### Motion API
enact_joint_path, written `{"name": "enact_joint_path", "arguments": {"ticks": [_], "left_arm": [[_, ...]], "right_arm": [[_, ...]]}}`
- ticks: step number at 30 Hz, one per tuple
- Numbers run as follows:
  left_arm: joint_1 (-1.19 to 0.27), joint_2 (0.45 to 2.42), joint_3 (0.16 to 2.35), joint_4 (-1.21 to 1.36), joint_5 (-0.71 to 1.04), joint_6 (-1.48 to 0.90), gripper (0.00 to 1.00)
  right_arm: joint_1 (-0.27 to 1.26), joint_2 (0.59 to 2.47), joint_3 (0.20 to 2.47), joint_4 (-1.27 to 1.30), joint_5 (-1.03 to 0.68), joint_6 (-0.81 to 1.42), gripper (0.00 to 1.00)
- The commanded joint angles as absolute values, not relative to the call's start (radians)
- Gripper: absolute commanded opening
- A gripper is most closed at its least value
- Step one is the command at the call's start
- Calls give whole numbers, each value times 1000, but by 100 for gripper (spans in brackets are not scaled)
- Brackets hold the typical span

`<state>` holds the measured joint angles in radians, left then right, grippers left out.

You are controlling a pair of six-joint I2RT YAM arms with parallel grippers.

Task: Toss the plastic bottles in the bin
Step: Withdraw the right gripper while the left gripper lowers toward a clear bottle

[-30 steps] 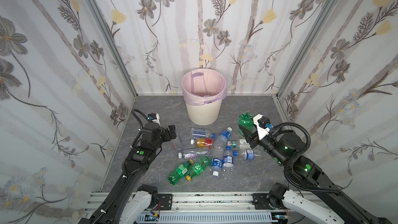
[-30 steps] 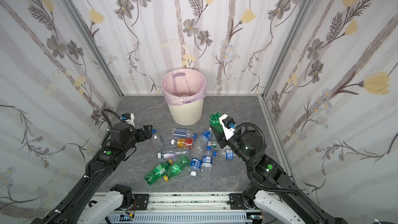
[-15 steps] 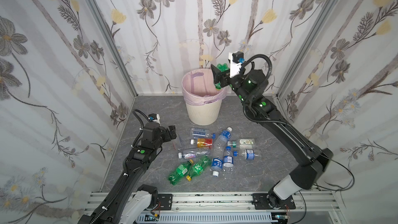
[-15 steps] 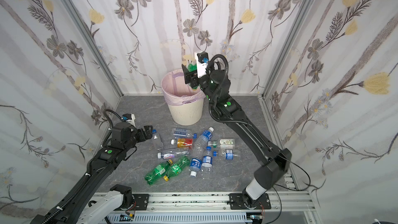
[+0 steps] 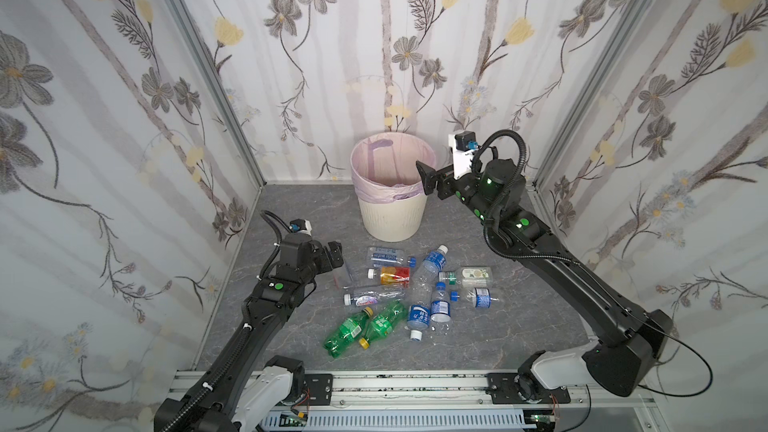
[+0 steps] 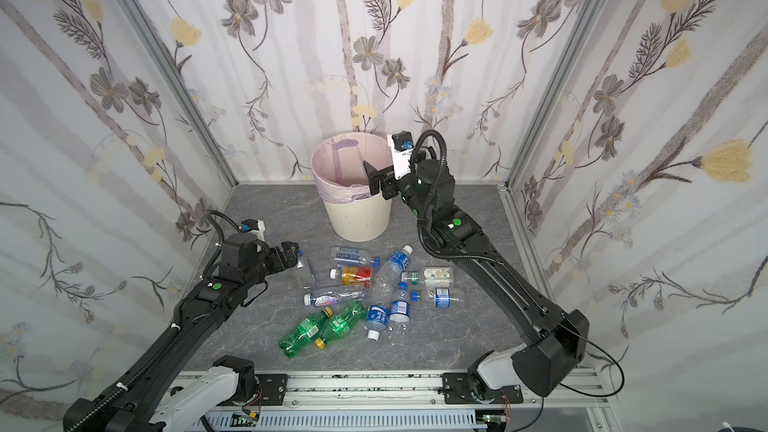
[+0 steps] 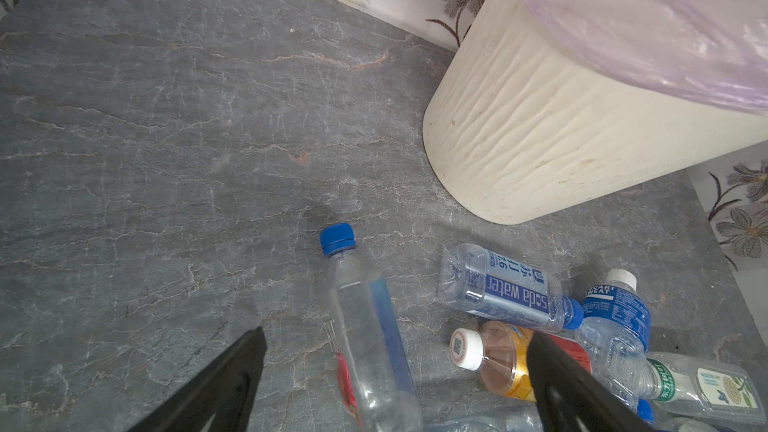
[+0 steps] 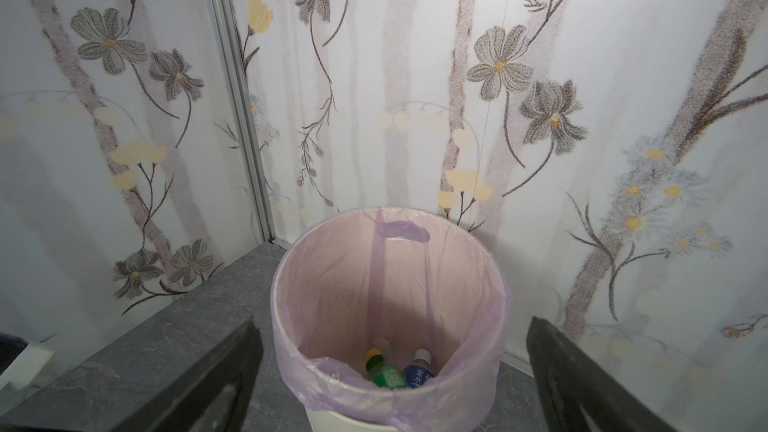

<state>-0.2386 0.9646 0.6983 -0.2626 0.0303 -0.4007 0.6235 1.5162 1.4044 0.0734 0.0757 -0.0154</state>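
"So, where is the bin (image 5: 392, 218)?"
"Upright near the back wall, pink liner over its rim. The right gripper (image 5: 428, 178) hangs at that rim, fingers spread wide and holding nothing."
"And the left gripper (image 5: 334, 253)?"
"Low, fingers apart too. A clear blue-capped bottle (image 7: 365, 326) lies on the floor between them, ungripped."
"The plastic bottles (image 5: 415, 297)?"
"Mostly scattered on the floor before the bin, though a green bottle (image 8: 384, 374) and a blue-labelled one (image 8: 417, 374) lie inside."
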Motion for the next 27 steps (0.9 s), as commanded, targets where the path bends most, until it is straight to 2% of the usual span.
{"name": "enact_joint_path", "arguments": {"ticks": [1,14,21,27], "left_arm": [[-237,983,703,-261,33,-434,100],[-244,1097,675,-259,86,-497,100],[-262,1186,673,-255,69,-553,97],[-287,1253,683,-241,51,-573,95]], "right_arm": [[625,1415,1279,124,50,-7,100],[623,995,797,70,67,27,100],[617,888,634,25,117,80,100],[617,851,598,27,115,98,100]]}}
